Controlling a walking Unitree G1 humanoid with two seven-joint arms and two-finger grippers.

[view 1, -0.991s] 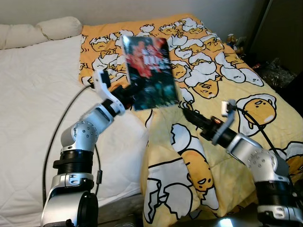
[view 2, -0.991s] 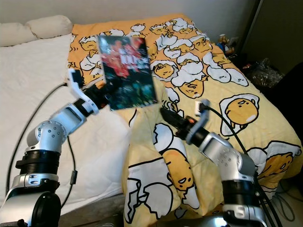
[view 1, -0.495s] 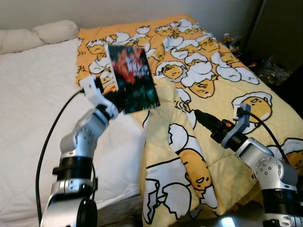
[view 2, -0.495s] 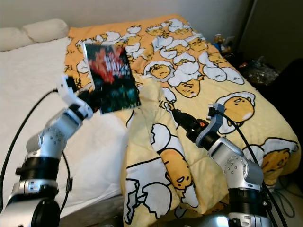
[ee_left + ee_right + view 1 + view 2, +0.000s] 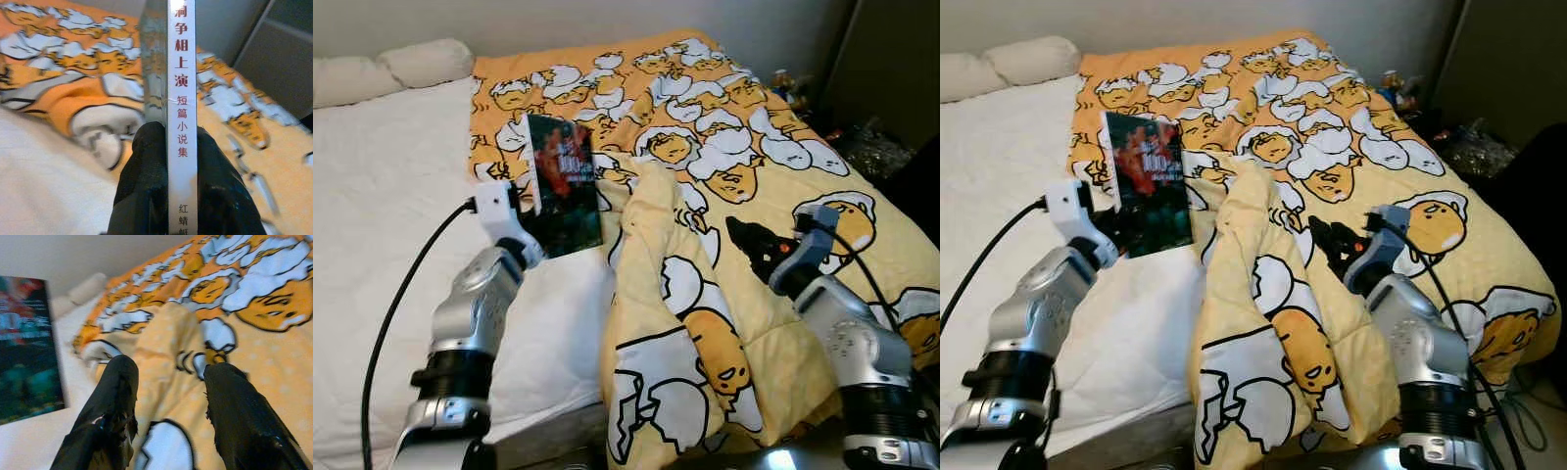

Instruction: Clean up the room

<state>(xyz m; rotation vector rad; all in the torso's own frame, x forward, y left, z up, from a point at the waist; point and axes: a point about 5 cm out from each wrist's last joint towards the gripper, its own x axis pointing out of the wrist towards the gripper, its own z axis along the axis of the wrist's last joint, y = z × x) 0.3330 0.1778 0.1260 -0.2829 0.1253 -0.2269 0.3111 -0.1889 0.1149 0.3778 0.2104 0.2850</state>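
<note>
A dark book [image 5: 564, 186] with a red and green cover is held upright above the white mattress [image 5: 382, 215], its spine edge pinched by my left gripper [image 5: 536, 233]. In the left wrist view its white spine [image 5: 182, 98] with printed characters stands between the two black fingers [image 5: 146, 181]. My right gripper [image 5: 751, 245] hangs open over the yellow egg-print blanket [image 5: 724, 147], its fingers [image 5: 115, 396] spread with nothing between them. The blanket's edge is bunched into a fold [image 5: 651, 255] between the two arms.
White pillows [image 5: 391, 69] lie at the head of the bed. Small items [image 5: 793, 88] and a crinkled bag [image 5: 876, 147] sit on the dark area beyond the bed's right side. The blanket hangs over the bed's near edge [image 5: 666, 411].
The left arm has drawn back and lowered the book toward the mattress, turning it more edge-on. The right gripper has pulled back to the right, away from the blanket fold. The camera has shifted slightly.
</note>
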